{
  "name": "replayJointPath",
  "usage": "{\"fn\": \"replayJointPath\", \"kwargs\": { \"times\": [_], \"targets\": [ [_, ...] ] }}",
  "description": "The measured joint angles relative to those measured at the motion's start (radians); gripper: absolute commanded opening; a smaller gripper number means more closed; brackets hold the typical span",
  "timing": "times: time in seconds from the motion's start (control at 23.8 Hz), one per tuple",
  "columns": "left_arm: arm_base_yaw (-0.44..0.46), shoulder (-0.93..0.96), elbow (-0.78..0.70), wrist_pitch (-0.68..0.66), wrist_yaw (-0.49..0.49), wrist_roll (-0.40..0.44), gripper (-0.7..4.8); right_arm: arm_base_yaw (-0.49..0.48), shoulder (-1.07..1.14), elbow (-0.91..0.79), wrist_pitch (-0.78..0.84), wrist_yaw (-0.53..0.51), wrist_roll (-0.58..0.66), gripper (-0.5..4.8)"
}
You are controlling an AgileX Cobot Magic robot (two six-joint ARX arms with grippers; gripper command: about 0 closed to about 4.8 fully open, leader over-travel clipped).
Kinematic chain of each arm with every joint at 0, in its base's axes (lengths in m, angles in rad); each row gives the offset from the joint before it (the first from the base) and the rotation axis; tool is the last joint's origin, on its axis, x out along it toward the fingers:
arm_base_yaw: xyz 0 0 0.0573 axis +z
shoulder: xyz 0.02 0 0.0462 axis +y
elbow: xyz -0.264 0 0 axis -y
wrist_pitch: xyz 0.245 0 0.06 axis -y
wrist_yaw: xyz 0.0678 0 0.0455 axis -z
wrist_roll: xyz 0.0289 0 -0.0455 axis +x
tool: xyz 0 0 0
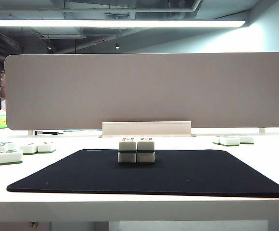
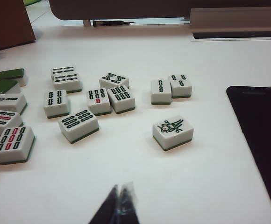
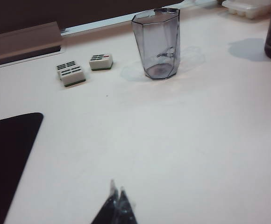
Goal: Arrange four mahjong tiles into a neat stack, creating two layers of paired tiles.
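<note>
The stack (image 1: 136, 150) stands on the black mat (image 1: 192, 175), near the mat's far edge and about midway along it. It is two tiles wide and two high, with the green bands lined up across both layers and the four mahjong tiles (image 1: 136, 144) touching one another. Judged from this, the arrangement looks complete.

The left gripper (image 2: 119, 207) hangs over bare white table (image 2: 210, 186) off the mat's left edge, fingertips pressed together and holding nothing. Loose spare tiles (image 2: 98, 100) lie scattered beyond it. The right gripper (image 3: 117, 205) hangs over the table off the mat's right edge, fingertips also pressed together and empty. A clear faceted glass (image 3: 157, 43) and three further tiles (image 3: 82, 68) sit farther toward the table's far right corner.

Neither arm appears in the exterior view, so both are well apart from the stack.

Risks from here:
- Any return of an arm toward the mat could knock the upper pair off the lower pair.
- A sweep by the right arm could tip the glass.
- A sweep by the left arm could scatter the spare tiles.
</note>
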Motion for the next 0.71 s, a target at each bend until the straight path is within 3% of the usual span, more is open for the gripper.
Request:
{"fn": "replayJointPath", "kwargs": {
  "times": [0.25,0.71],
  "targets": [
    [0.0,0.0,0.0,0.0,0.0,0.0,-0.06,-0.047,0.0,-0.012,0.034,-0.001,-0.003,-0.01],
    [0.0,0.0,0.0,0.0,0.0,0.0,-0.06,-0.049,0.0,-0.012,0.034,-0.003,-0.016,-0.01]
  ]
}}
